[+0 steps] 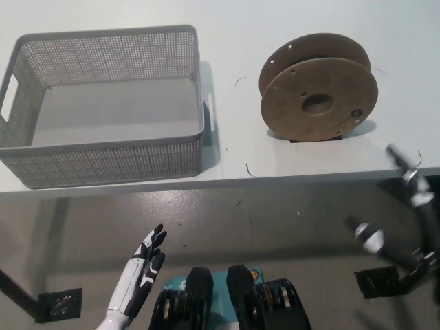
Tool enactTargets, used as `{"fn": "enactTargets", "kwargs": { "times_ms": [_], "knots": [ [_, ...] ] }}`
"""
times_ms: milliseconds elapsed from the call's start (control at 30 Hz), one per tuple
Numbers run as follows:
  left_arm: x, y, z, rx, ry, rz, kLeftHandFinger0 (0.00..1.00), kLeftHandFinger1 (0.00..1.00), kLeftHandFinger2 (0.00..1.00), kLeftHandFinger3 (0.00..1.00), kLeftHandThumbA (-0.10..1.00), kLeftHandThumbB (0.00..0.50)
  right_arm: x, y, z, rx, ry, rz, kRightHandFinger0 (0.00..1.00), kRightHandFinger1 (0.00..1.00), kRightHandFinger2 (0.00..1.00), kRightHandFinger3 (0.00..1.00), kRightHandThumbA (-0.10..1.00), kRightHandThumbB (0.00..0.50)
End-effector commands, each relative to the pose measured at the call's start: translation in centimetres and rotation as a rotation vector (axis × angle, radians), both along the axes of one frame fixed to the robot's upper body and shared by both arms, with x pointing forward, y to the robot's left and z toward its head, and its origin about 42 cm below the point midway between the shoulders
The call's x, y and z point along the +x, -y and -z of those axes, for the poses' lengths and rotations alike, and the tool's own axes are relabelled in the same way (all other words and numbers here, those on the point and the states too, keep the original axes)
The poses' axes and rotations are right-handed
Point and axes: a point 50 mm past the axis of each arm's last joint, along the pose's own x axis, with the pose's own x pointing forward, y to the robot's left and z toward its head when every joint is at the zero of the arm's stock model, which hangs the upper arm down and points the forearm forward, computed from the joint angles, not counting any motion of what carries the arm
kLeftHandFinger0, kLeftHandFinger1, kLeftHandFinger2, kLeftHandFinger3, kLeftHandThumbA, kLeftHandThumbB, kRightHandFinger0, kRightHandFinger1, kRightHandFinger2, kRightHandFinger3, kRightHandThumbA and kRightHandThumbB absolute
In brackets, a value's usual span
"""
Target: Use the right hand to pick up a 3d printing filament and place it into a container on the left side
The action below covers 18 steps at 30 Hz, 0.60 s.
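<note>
A brown cardboard filament spool [318, 96] stands on its rim on the white table [234, 41], at the right, one flange facing me. A grey perforated basket [103, 163] sits on the table's left side with nothing inside. My black right hand [407, 220] hangs at the right edge of the picture, below the table's front edge and lower right of the spool, open with fingers spread and holding nothing. My white left hand [144, 269] rests low at the lower left, below the basket, open with fingers stretched out.
The table's front edge [227, 184] runs across the middle of the picture, with grey floor below it. Black table feet [60, 304] show on the floor at the left and right. A gap of bare tabletop separates basket and spool.
</note>
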Motion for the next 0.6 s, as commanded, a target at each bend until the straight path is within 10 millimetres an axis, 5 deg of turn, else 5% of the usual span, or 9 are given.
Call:
{"fn": "enactTargets", "kwargs": {
  "times_ms": [0, 100, 233, 333, 567],
  "knots": [
    [0.6, -0.1, -2.6, 0.035, 0.176, 0.054, 1.0, 1.0, 1.0, 1.0, 1.0, 0.408, 1.0, 2.8, -17.6, -0.284, 0.036, -0.104, 1.0, 1.0, 1.0, 1.0, 0.74, 0.377],
    [0.4, -0.2, -2.5, 0.039, 0.172, 0.053, 1.0, 1.0, 1.0, 1.0, 1.0, 0.408, 3.7, 3.0, -25.2, -0.429, 0.083, -0.066, 1.0, 1.0, 1.0, 1.0, 0.83, 0.425],
    [0.4, -0.1, -2.4, 0.042, 0.168, 0.06, 1.0, 1.0, 1.0, 1.0, 1.0, 0.395, 7.3, 2.0, -31.4, -0.476, 0.1, -0.019, 1.0, 1.0, 1.0, 1.0, 0.86, 0.422],
    [0.0, -0.1, -2.0, 0.044, 0.157, 0.056, 1.0, 1.0, 1.0, 1.0, 1.0, 0.396, 10.6, 1.1, -34.5, -0.567, 0.017, 0.015, 1.0, 1.0, 1.0, 1.0, 0.89, 0.428],
    [0.0, 0.0, -1.8, 0.045, 0.148, 0.061, 1.0, 1.0, 1.0, 1.0, 1.0, 0.389, 17.5, -2.3, -37.4, -0.677, -0.172, 0.032, 1.0, 1.0, 1.0, 1.0, 1.0, 0.434]
  ]
}}
